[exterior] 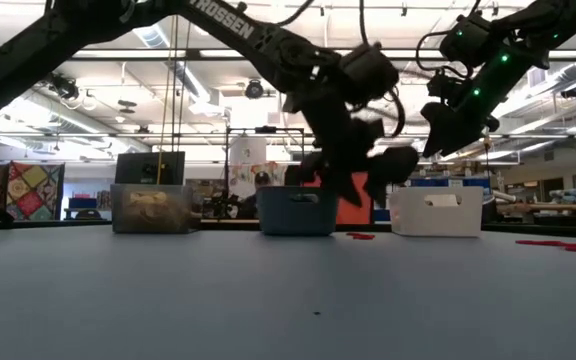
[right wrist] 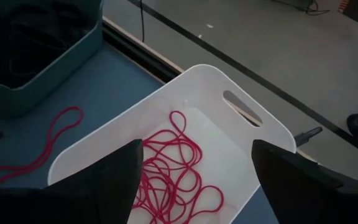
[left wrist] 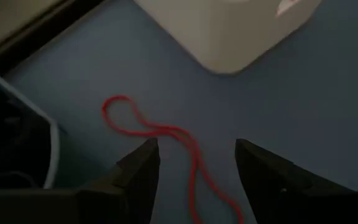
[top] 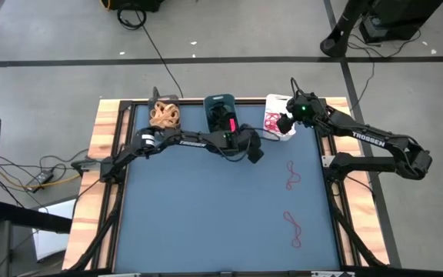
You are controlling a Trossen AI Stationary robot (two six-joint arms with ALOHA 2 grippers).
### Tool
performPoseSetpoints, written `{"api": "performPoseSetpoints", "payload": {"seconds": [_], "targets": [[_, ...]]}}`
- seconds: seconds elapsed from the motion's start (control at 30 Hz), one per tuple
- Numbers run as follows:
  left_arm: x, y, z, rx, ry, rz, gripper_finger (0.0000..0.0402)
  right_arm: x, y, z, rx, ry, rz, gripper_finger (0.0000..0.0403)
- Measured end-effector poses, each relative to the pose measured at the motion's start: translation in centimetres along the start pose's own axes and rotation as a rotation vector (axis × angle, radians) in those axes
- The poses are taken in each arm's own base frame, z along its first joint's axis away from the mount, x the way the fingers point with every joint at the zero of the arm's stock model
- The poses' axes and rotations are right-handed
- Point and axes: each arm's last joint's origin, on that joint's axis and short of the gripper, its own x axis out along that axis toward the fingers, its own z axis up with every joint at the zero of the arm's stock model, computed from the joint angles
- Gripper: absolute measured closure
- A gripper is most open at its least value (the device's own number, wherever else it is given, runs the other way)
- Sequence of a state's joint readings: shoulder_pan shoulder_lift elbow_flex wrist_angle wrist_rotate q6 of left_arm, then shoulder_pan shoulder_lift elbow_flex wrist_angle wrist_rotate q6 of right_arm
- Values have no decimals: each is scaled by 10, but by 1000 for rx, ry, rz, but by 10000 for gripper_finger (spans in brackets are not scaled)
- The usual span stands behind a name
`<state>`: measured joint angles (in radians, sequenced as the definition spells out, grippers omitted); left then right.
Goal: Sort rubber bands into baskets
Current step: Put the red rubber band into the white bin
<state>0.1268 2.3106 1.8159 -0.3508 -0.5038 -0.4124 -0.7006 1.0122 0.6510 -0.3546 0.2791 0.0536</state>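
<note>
Three baskets stand along the far edge: a clear one (top: 164, 115) with tan rubber bands, a teal one (top: 221, 114) and a white one (top: 278, 121) holding several red rubber bands (right wrist: 173, 168). My left gripper (left wrist: 197, 146) hovers open over the table between the teal and white baskets. A red rubber band (left wrist: 148, 127) lies flat on the table below it, running between its fingers. My right gripper (right wrist: 197, 149) is open above the white basket, touching nothing.
Two more red rubber bands (top: 292, 177) (top: 293, 228) lie on the blue table's right half. The teal basket (right wrist: 30, 56) holds dark bands. Cables run across the floor beyond the far edge. The near left part of the table is bare.
</note>
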Motion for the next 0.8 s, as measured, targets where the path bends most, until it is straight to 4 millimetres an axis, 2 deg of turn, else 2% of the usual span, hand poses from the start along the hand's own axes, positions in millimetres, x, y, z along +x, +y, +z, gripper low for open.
{"api": "performPoseSetpoints", "payload": {"seconds": [0.2, 0.33, 0.5, 0.63, 0.8], "targets": [[1, 0, -2, -3, 21, 7, 188, 0, 1, 0, -2, 5, 16, 92], [2, 8, -17, 45, 135, 106, 188, 0, 1, -1, -5, 11, 19, 92], [1, 19, -23, 58, 202, 201, 188, 0, 0, -1, -9, 15, 19, 92], [-1, 19, -21, 52, 199, 194, 188, 0, 0, -2, -14, 16, 19, 92], [-10, 6, -10, 40, 157, 134, 188, 0, 0, -2, -20, 16, 19, 92]]}}
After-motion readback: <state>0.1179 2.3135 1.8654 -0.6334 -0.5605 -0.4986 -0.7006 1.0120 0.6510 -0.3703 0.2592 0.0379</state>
